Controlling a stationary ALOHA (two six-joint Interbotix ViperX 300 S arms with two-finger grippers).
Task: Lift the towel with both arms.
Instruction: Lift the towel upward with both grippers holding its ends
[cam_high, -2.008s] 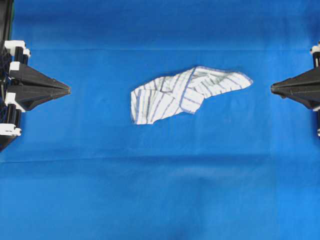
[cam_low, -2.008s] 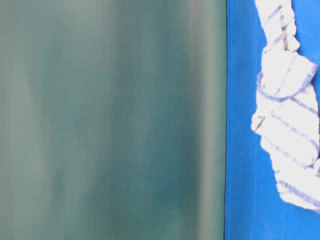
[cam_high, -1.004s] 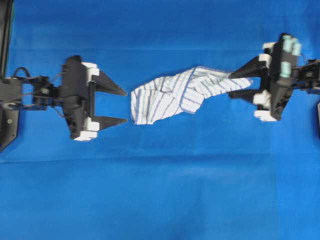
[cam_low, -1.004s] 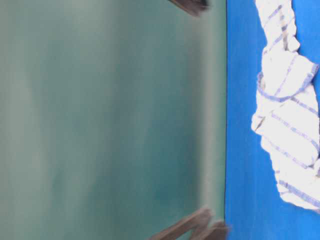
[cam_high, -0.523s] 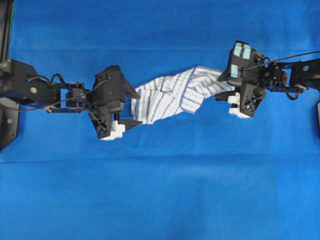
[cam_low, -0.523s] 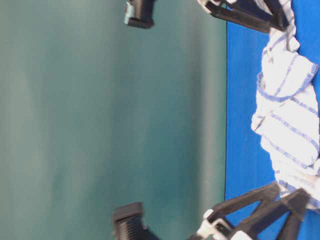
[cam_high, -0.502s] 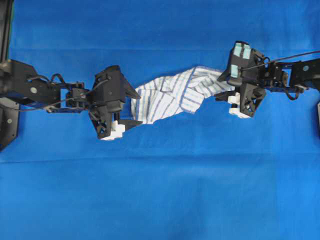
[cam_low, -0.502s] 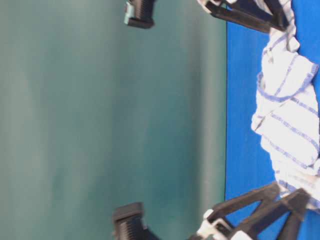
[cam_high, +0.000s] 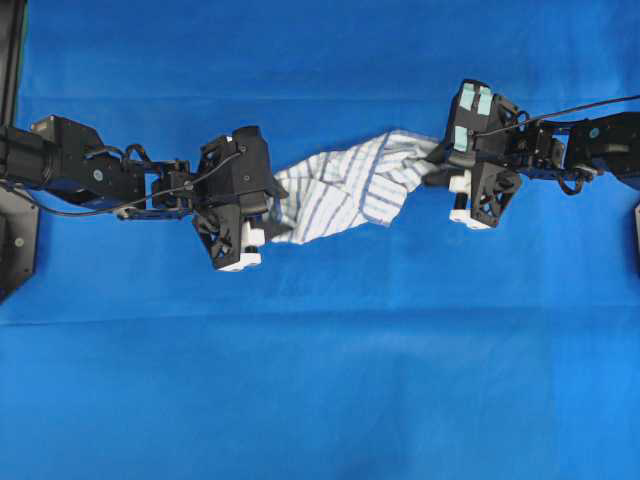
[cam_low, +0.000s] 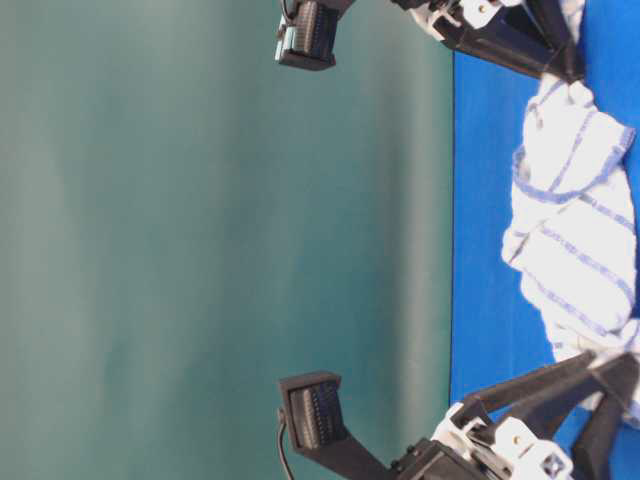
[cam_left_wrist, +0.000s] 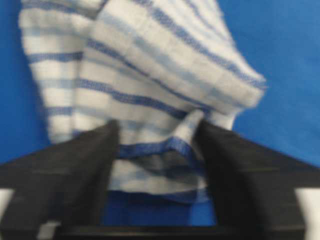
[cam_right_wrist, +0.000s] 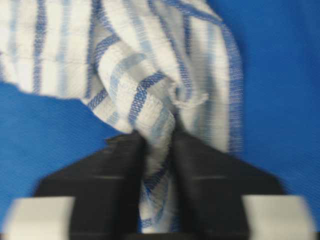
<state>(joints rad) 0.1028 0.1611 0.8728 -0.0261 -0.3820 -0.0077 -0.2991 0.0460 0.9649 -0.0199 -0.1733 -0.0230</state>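
Overhead exterior view: the left pincer (cam_high: 268, 205) has its fingers pressed onto the towel's (cam_high: 345, 187) left end, fabric bunched between them, while the right pincer (cam_high: 436, 165), on the arm with teal tape patches, pinches the towel's right end. The towel lies crumpled between them at centre frame on the blue sheet (cam_high: 320, 380) covering the surface.
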